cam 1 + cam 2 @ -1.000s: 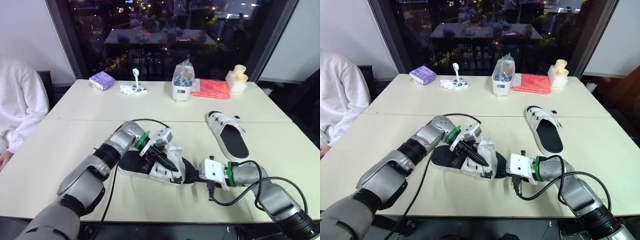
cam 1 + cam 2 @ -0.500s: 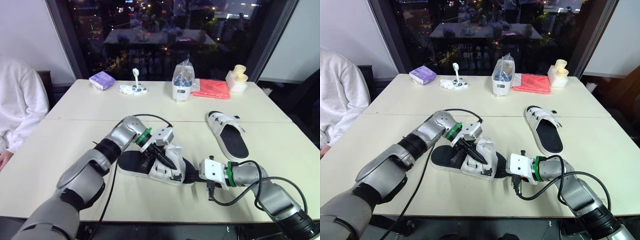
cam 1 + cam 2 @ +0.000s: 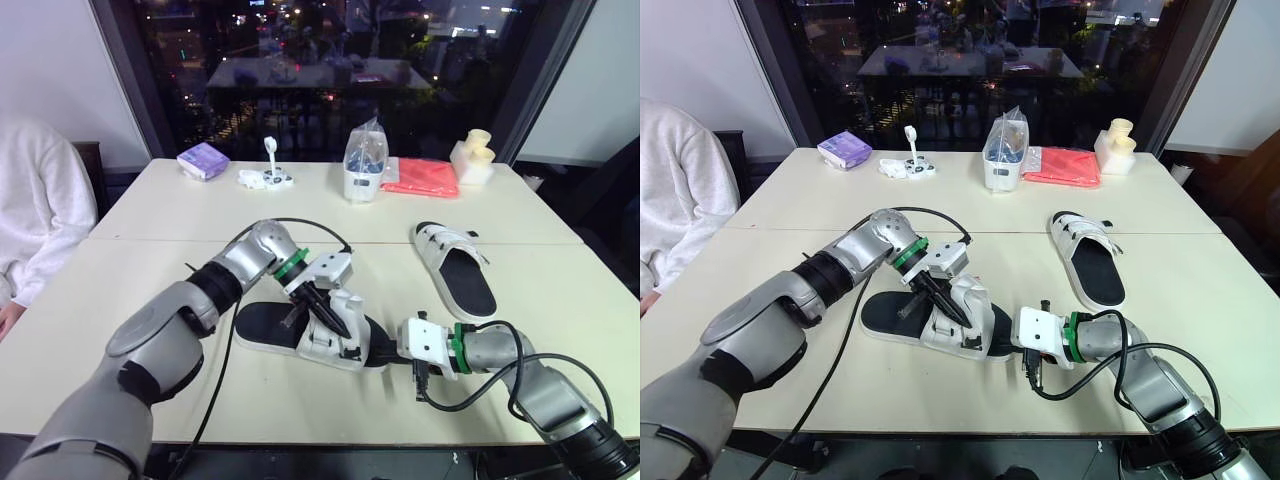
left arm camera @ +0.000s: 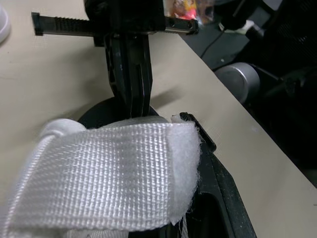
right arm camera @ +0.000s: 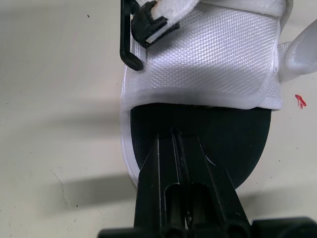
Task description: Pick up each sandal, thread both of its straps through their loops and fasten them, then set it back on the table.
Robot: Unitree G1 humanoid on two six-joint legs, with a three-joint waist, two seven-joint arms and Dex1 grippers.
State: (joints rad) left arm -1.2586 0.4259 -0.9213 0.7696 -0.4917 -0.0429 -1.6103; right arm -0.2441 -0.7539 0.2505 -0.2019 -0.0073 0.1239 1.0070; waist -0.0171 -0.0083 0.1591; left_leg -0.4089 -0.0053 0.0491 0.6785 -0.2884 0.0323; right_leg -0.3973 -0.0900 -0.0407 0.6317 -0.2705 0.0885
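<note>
Left eye view: since a second ago your left gripper (image 3: 322, 308), pinching the near sandal's (image 3: 262, 326) strap (image 3: 341, 303), shifted right. Right gripper (image 3: 392, 352) clamps the toe. Threading looks unfinished.

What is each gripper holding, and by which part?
The left gripper seems to pinch the near sandal by its white strap; the right gripper, shut, only presses on its sole.

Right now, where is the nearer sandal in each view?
Left eye view: near sandal, low centre.
Right eye view: near sandal, low centre.
Left wrist view: close up, white strap foremost.
Right wrist view: close up, white upper.
Shared landmark: its black sole.
</note>
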